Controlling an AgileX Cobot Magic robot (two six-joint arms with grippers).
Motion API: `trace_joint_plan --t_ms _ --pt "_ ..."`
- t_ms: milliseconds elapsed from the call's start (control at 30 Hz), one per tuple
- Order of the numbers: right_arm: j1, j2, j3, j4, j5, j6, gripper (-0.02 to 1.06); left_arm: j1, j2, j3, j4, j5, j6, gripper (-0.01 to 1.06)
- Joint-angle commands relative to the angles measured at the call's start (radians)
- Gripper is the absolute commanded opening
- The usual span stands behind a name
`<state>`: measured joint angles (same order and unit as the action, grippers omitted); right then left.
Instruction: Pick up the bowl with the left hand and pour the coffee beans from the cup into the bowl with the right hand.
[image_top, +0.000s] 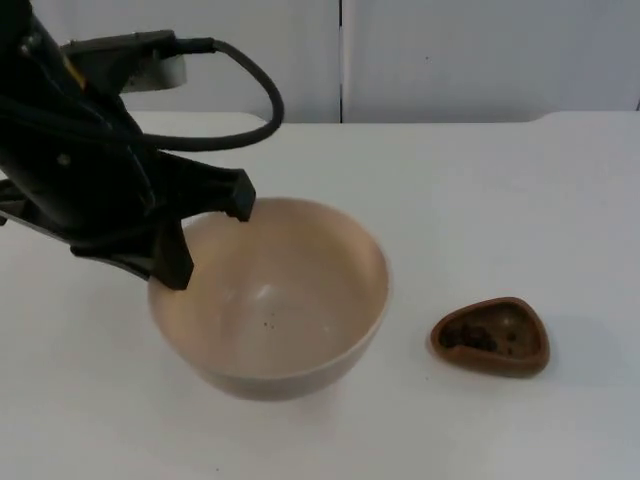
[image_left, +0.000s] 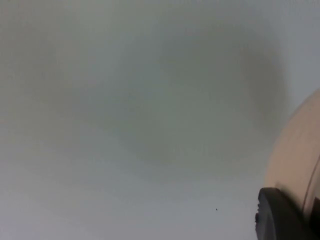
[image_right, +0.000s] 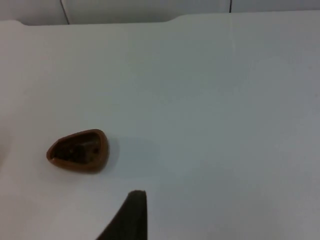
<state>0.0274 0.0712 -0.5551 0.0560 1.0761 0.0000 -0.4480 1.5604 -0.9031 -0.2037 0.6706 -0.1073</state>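
black left arm (image_top: 80, 170), black angular claw (image_top: 205, 240)

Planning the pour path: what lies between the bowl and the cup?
Nothing: in the top view, bare white table separates the bowl from the brown cup holding coffee beans.

left claw (image_top: 205, 235) astride bowl (image_top: 275, 300) rim | brown cup (image_top: 490, 337) with beans, apart, right

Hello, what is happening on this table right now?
The left gripper is at the rim of the beige bowl, one finger inside and one outside. The small brown cup with coffee beans stands on the white table beside the bowl, untouched. The right arm is moving.
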Motion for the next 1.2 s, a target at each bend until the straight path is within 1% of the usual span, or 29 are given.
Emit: trace_joint_plan --t_ms 0,100,133,167,300,333,400,467,500,633,667,767,967,1167 --pt "-0.006 0.067 -0.038 0.026 -0.033 -0.013 1.05 -0.032 -0.006 0.002 0.047 -0.017 -0.04 0.0" --pt "-0.006 0.193 -0.101 0.036 -0.055 -0.013 1.05 -0.053 -0.006 0.002 0.059 -0.025 -0.056 0.0" --pt "-0.006 0.239 -0.123 0.036 -0.056 -0.013 1.05 -0.053 -0.006 0.002 0.059 -0.025 -0.058 0.0" --pt "-0.006 0.239 -0.123 0.036 -0.056 -0.013 1.05 -0.053 -0.006 0.002 0.059 -0.025 -0.058 0.0" --pt "-0.006 0.415 -0.218 0.036 -0.056 -0.015 1.05 -0.053 -0.006 0.002 0.059 -0.029 -0.058 0.0" --pt "-0.006 0.415 -0.218 0.036 -0.056 -0.015 1.05 -0.053 -0.006 0.002 0.059 -0.029 -0.058 0.0" --pt "-0.006 0.496 -0.266 0.036 -0.059 -0.015 1.05 -0.053 -0.006 0.002 0.059 -0.031 -0.058 0.0" --pt "-0.006 0.58 -0.314 0.054 -0.059 -0.024 1.05 -0.053 -0.006 0.002 0.059 -0.031 -0.058 0.0" --pt "-0.006 0.58 -0.314 0.054 -0.059 -0.024 1.05 -0.053 -0.006 0.002 0.059 -0.031 -0.058 0.0" --pt "-0.006 0.753 -0.393 0.149 -0.059 -0.087 1.05 -0.053 -0.006 0.002 0.059 -0.031 -0.058 0.0" --pt "-0.006 0.753 -0.393 0.149 -0.059 -0.087 1.05 -0.053 -0.006 0.002 0.059 -0.031 -0.058 0.0" --pt "-0.004 0.877 -0.428 0.184 -0.046 -0.091 1.05 -0.053 -0.006 0.002 0.059 -0.031 -0.058 0.0" --pt "-0.004 1.017 -0.441 0.235 -0.042 -0.091 1.04 -0.053 -0.006 0.002 0.059 -0.033 -0.066 0.0" --pt "-0.004 1.121 -0.441 0.239 -0.042 -0.087 1.0 -0.053 -0.006 0.002 0.059 -0.038 -0.066 0.0"
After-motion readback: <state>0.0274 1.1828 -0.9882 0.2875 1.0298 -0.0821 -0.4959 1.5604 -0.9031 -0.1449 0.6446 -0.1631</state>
